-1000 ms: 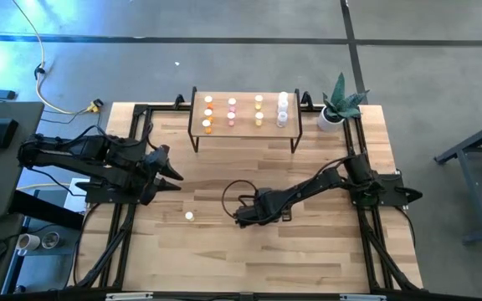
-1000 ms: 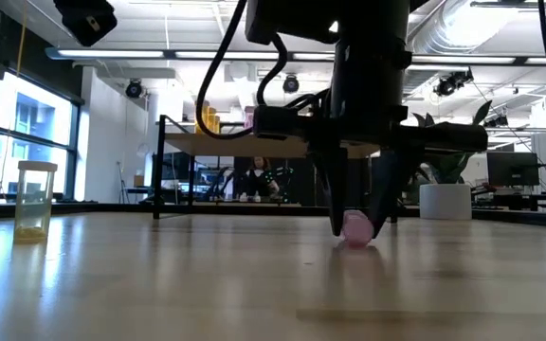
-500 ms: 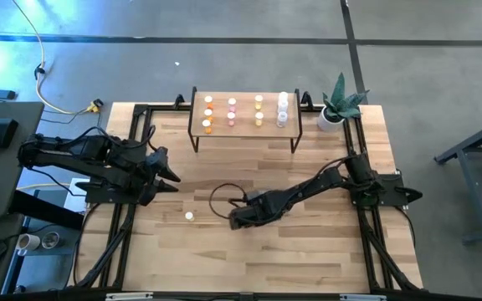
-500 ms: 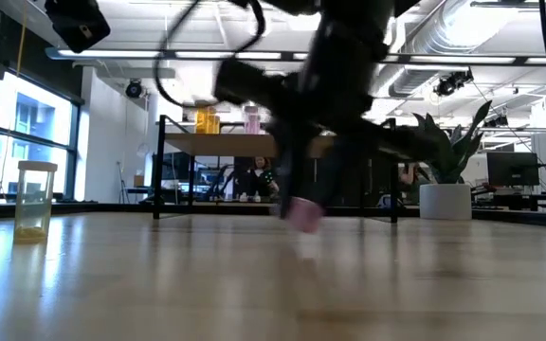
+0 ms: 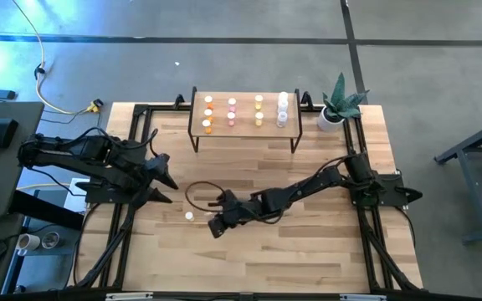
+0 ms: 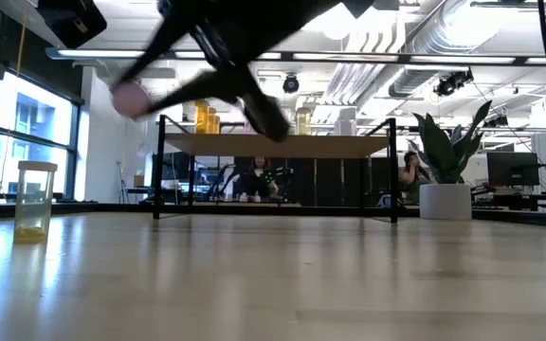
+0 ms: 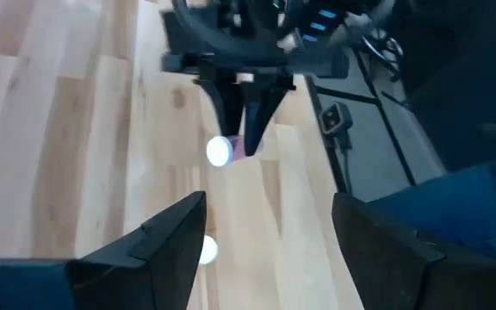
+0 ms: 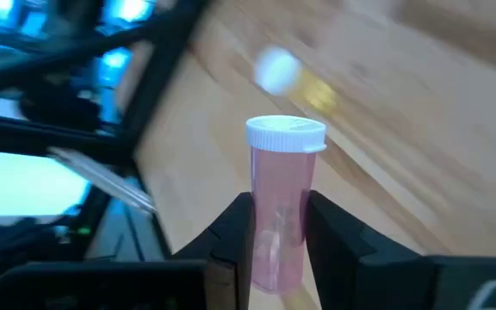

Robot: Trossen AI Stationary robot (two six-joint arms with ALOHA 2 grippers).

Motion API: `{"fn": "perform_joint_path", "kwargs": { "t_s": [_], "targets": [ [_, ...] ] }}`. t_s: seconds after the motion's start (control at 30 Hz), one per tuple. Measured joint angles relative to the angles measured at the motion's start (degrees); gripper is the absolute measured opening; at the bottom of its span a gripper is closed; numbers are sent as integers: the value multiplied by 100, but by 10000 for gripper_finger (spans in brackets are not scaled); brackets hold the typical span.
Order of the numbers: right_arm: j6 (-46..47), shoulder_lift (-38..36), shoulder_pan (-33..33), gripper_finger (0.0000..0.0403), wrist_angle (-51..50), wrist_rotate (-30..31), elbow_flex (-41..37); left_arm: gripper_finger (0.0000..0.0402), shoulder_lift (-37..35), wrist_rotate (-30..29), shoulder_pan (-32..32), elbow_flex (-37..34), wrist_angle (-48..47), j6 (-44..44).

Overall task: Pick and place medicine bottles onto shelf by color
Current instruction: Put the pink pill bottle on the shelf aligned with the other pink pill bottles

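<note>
My right gripper (image 5: pixel 215 225) is over the table's middle left, shut on a pink medicine bottle (image 8: pixel 281 211) with a white cap. It is high above the table in the low view, with the bottle (image 6: pixel 129 98) at its tip. A yellow bottle (image 5: pixel 189 216) stands upright on its base on the table just left of it (image 6: pixel 34 199). My left gripper (image 5: pixel 162 178) is open and empty at the table's left, facing the pink bottle (image 7: pixel 246 145). The shelf (image 5: pixel 243 125) at the far edge carries columns of orange, pink, yellow and white bottles. My right gripper pinches the pink bottle's lower body (image 8: pixel 275 250) between its two fingers (image 8: pixel 231 237). The bottle lies across the fingers, and its capped end (image 8: pixel 285 135) sticks out to one side of them. The fingers slant toward the table's left. The bottle is lifted clear of the table.
A potted plant (image 5: pixel 338 104) stands at the far right corner beside the shelf. Black frame rails (image 5: pixel 132 159) run along the table's left and right sides. A person (image 6: pixel 410 170) is in the room behind the table.
My right gripper has gone toward the table's left edge and up, keeping its hold on the pink bottle. The bottle, which was down on the table between downward-pointing fingers, is now lifted clear. The gripper has tipped from pointing down to slanting leftward.
</note>
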Motion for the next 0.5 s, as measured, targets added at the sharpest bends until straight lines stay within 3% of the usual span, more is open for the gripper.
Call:
{"fn": "perform_joint_path", "kwargs": {
  "t_s": [0.27, 0.5],
  "targets": [
    [-1202, -7, -118, 73, 1415, -2, 10, 240, 113, 30, 0, 0, 9, -35],
    [-2592, -20, -224, 73, 636, -2, 906, 239, 260, 45, 2, 0, 23, -29]
  ]
}}
